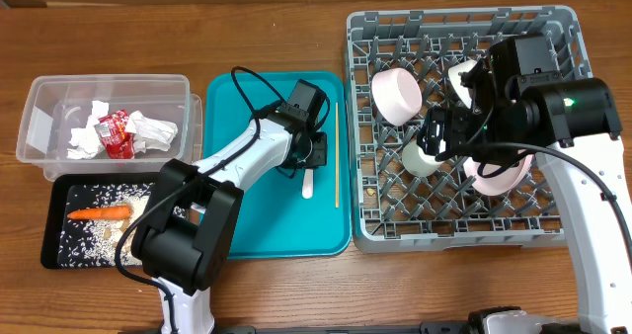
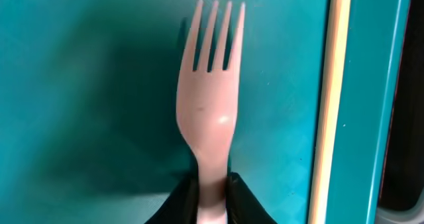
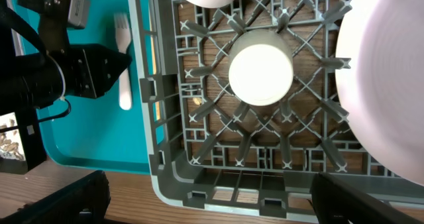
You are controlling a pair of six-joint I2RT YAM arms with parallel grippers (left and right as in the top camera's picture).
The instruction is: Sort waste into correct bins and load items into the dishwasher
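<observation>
- While the napkins and red wrapper (image 1: 117, 134) lie in the clear tub (image 1: 39, 126) and the carrot (image 1: 102, 213) in the black tray (image 1: 54, 255), loading the dish rack (image 1: 454, 237) is judged the step in hand.
- The white plastic fork (image 2: 205, 111) is seen on the teal tray (image 1: 237, 225), just left of the thin wooden stick (image 1: 337, 156).
- The left gripper (image 2: 213, 184) is nearly closed, its fingers pressed against both sides of the fork's neck.
- The right gripper (image 1: 437, 136) is spread wide and holds nothing, above the rack near the white cup (image 3: 260, 75) and pink plate (image 3: 384, 85).
- Next, a lift and a carry rightward over the stick and rack wall are called for.
- Finger contact is shown only by the left wrist view; overhead it is hidden, though the bins appear whole only there.
</observation>
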